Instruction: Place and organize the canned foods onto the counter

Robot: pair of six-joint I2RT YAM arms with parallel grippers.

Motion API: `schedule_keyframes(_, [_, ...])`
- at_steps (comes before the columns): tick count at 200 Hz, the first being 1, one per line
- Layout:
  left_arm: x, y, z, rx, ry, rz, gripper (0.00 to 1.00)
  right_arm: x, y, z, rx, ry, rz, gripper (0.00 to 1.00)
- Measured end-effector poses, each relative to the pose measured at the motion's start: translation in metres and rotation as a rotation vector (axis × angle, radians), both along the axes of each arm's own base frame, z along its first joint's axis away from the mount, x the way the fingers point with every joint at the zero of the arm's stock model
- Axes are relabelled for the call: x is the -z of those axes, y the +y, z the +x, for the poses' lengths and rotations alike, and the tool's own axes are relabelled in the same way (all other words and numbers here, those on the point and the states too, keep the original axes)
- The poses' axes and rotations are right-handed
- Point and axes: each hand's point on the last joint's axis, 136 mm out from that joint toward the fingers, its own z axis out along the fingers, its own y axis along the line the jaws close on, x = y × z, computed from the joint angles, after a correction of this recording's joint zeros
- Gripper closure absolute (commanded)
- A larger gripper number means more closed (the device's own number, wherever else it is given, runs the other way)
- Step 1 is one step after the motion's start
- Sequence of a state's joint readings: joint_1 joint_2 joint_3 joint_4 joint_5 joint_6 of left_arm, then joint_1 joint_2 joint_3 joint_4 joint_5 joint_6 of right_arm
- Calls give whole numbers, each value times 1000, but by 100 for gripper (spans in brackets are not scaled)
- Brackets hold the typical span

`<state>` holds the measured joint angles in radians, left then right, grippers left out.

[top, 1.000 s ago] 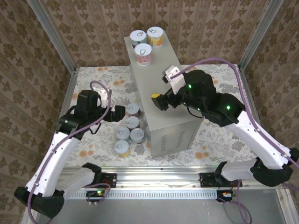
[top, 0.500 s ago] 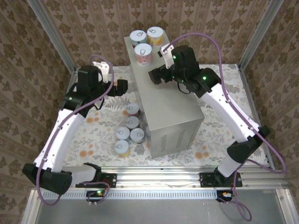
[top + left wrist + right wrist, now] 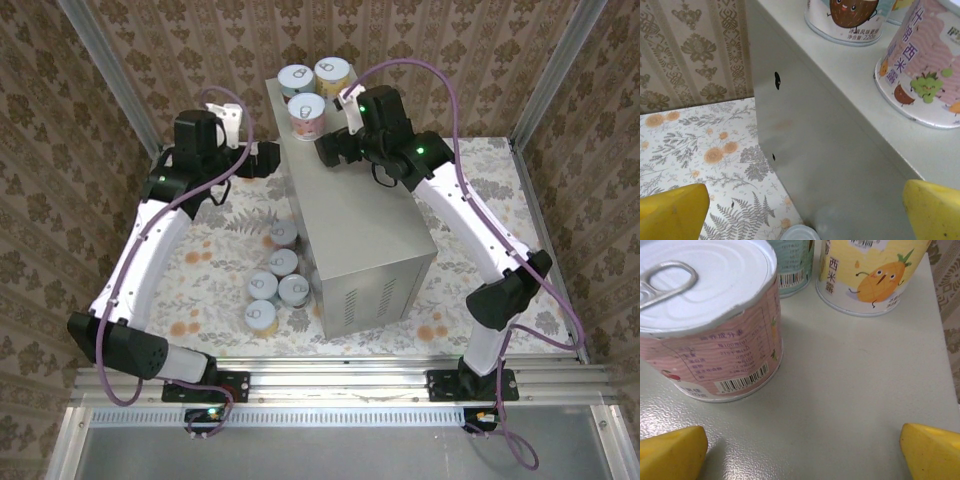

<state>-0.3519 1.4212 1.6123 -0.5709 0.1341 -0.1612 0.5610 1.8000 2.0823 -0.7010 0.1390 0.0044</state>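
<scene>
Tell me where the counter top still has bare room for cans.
Bare: the counter top from the pink can and right tool to the near vented edge. Crowded: its far end, with two more cans. The cloth left of the counter holds five cans.

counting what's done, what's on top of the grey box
At its far end: a pink can, a yellow can, a blue can. The right arm covers a strip of the box top beside them.

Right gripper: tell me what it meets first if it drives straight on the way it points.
Likely the pink can, close ahead of the fingers on the view's left. The right gripper has its midline over bare counter, toward the teal can and yellow can; its downward tilt is unclear.
</scene>
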Motion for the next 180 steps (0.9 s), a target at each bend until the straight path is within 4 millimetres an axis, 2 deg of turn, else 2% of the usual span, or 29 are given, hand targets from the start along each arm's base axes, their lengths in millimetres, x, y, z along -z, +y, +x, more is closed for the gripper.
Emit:
schedule_keyframes(111, [2, -21, 33, 47, 1, -25, 0, 5, -2, 4, 23, 20, 17, 0])
schedule_keyframes(180, [2, -27, 44, 54, 1, -29, 0, 6, -2, 9, 29, 16, 30, 0])
